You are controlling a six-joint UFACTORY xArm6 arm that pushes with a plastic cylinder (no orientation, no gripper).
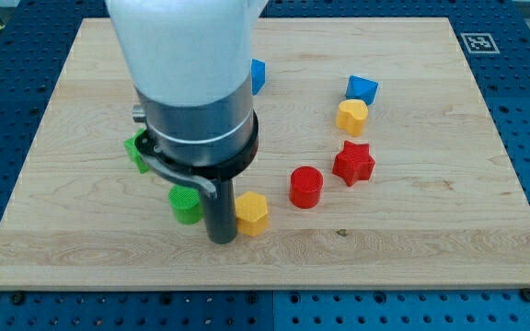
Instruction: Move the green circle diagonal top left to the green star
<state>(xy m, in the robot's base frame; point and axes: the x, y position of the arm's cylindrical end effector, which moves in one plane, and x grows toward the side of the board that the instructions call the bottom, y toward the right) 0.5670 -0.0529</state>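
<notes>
My tip [222,239]: a bare rod holding nothing, planted on the board, wedged between the green circle and the yellow hexagon, touching or nearly touching both.
Green circle [185,205]: near left, just left of the rod.
Green star [137,151]: farther left, half hidden behind the arm.
Yellow hexagon [252,213]: just right of the rod.
Red cylinder [305,187]: right of the hexagon.
Red star [353,163]: beside the cylinder, farther right.
Yellow heart [351,117]: just beyond the red star.
Blue blocks: one far right [362,89], one partly hidden behind the arm [258,75].
</notes>
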